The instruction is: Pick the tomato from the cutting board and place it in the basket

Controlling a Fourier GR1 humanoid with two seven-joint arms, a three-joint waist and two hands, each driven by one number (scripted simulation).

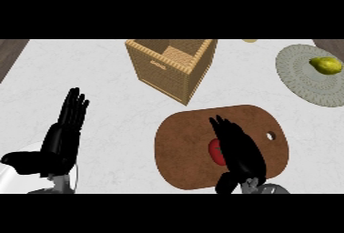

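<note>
Right hand [239,152], fingers straight, partly hides tomato [214,153] on cutting board [183,150].

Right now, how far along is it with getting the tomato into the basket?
Nothing is finished. The tomato lies on the cutting board, with the right hand over it, fingers straight. Left to do: grasp, lift and place it in the basket.

Tomato [214,153]: mostly hidden beneath the right hand [239,150], only a red sliver showing at its left; plate [295,77], ahead-right of that hand, cut by the edge.
</note>
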